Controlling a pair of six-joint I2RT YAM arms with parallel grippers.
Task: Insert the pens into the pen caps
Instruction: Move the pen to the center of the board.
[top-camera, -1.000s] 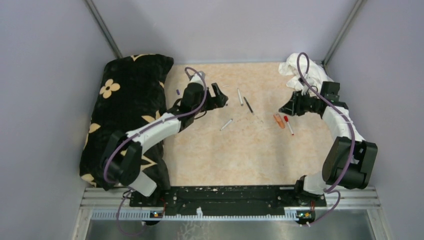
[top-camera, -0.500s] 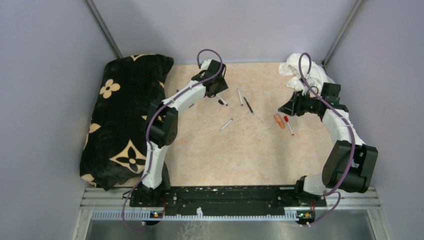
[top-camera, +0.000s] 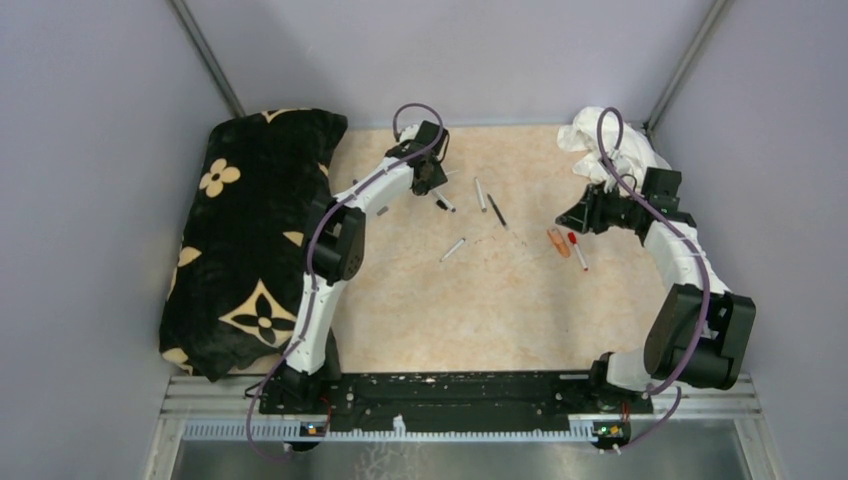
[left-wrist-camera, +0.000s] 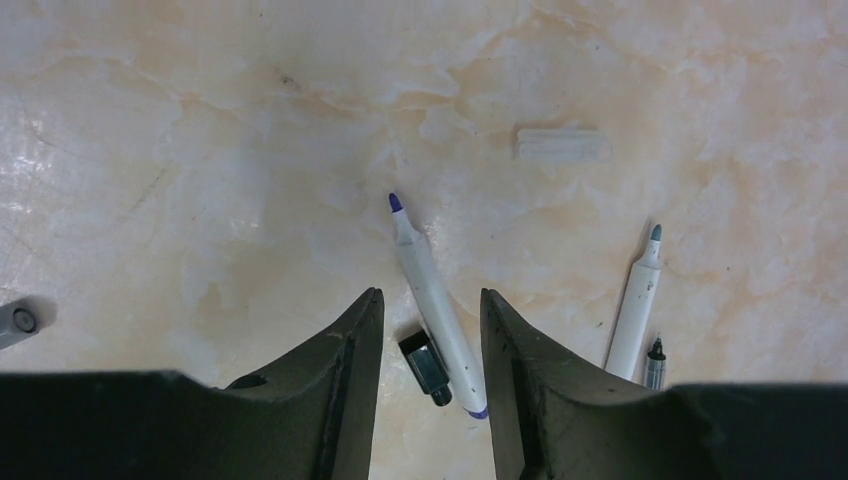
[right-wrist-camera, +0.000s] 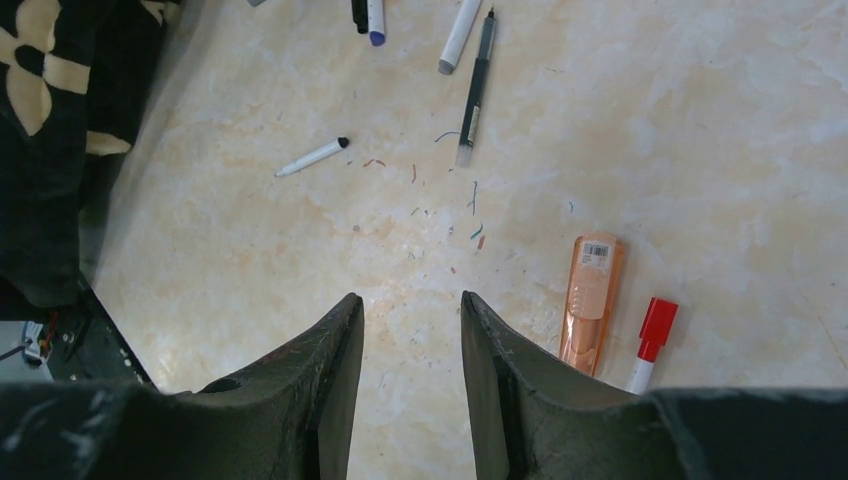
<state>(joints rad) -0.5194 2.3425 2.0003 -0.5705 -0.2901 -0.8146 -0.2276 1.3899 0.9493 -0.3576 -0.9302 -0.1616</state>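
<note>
Pens lie scattered over the far half of the beige marbled tabletop. A white-barrelled pen with a purple tip lies between the fingers of the left gripper. Its long axis runs away from the wrist camera, leaning slightly left, with the nib at the far end. A short black plastic cap lies just beside its near end. The left pincer's jaws stand apart, straddling both; whether a pad touches the barrel's butt I cannot tell.

On the right of that view a second white pen with a teal tip points the same way, with a thin dark pen just beside its near end. A pale grey cap lies crosswise farther off, apart from everything.

The right gripper hovers with its jaws apart and nothing between them. Near it a stubby orange translucent highlighter lies lengthwise. A white pen wearing a red cap lies alongside, close but not touching. A small white pen with a black tip lies well apart.

A black cushion with cream flowers borders the table's left side, and a crumpled white cloth sits in the far right corner.
</note>
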